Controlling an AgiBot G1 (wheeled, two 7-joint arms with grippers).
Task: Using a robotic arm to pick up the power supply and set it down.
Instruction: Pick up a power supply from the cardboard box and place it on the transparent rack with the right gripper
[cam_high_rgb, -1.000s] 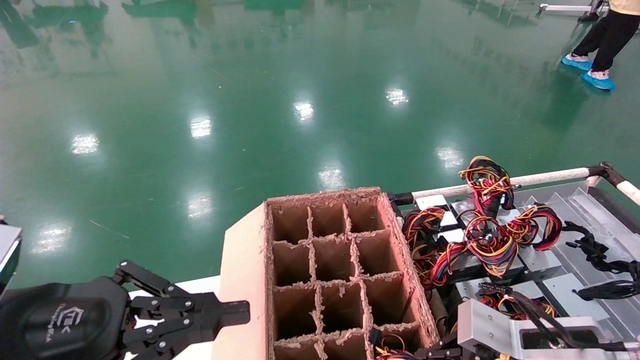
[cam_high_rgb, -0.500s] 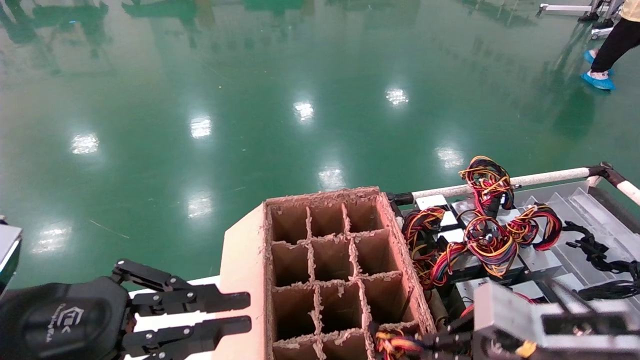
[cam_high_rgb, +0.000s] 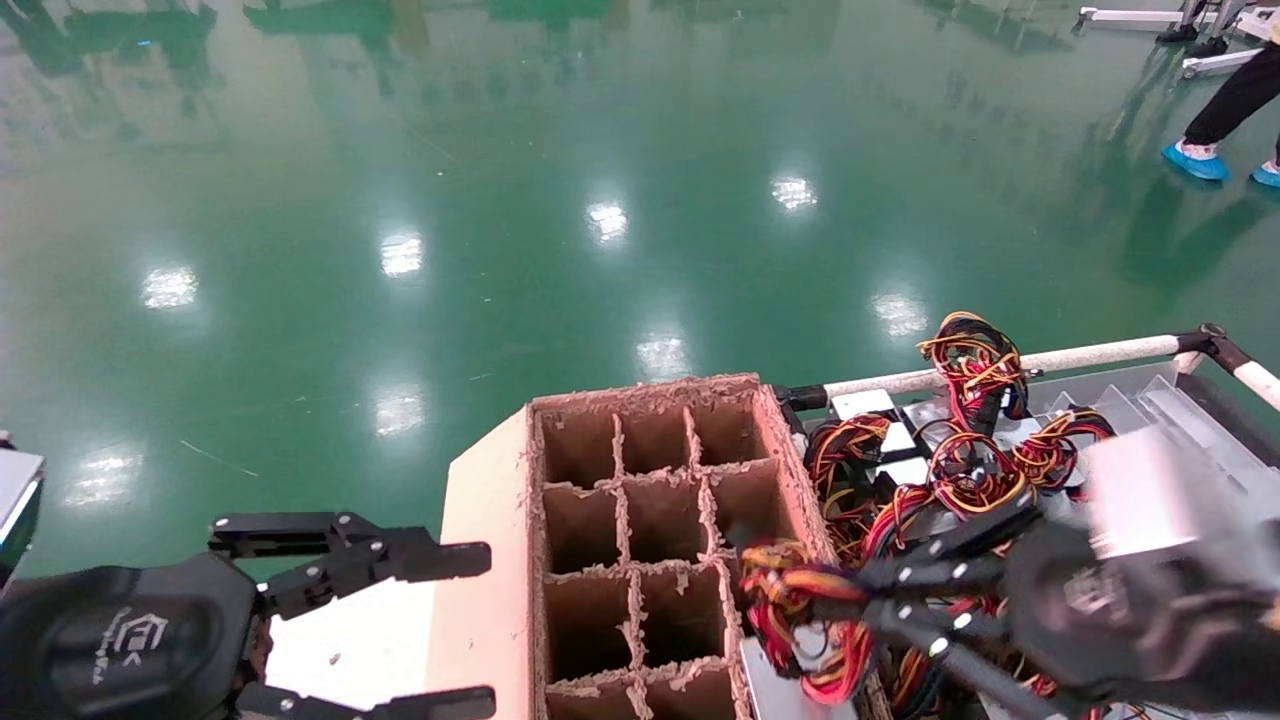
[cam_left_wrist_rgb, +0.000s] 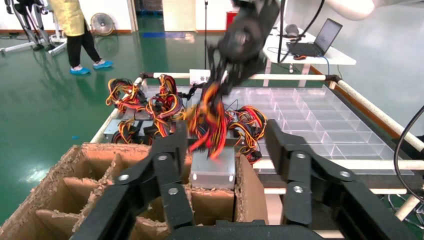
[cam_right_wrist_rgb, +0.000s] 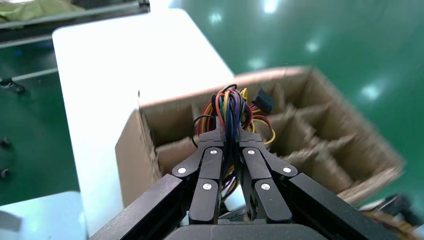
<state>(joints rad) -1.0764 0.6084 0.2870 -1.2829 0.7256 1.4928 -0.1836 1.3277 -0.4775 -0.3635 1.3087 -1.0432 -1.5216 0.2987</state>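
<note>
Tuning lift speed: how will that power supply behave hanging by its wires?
Right end effector pinches only the wire bundle, so the power supply likely swings. Wires look floppy and may snag the cardboard dividers. Metal case probably heavy.

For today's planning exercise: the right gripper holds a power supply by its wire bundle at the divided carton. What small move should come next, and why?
Probably lift it gently. The right gripper is shut on the wire bundle, and the power supply sits only partly inside a near cell of the carton, its top already above the rim. The left gripper waits open beside the carton.
</note>
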